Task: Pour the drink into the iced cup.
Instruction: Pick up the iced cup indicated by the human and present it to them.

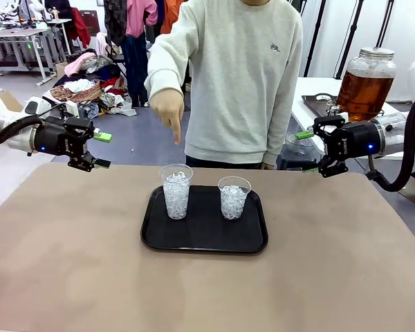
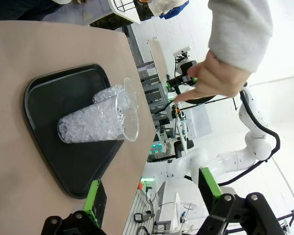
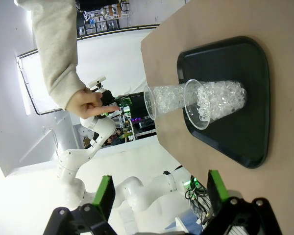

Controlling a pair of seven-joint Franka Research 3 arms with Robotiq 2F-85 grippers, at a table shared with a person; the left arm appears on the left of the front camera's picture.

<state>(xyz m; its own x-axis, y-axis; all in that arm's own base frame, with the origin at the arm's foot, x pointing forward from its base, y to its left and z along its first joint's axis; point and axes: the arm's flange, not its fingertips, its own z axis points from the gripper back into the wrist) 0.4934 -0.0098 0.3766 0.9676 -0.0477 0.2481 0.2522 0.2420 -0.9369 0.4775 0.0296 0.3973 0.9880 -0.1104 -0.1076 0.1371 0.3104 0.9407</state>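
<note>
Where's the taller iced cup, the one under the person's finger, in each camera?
Front view: taller iced cup, left of the two on the tray.
Left wrist view: nearer cup, sideways in the picture, centre-left.
Right wrist view: farther cup, partly behind the shorter cup.
Shared landmark: the black tray under both cups.

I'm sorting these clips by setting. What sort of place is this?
Probably a robotics lab or test workshop, not a café: the left gripper and right gripper hang at the table's far corners, loose clothes are heaped on the floor behind, and black equipment stands rise farther back.
</note>
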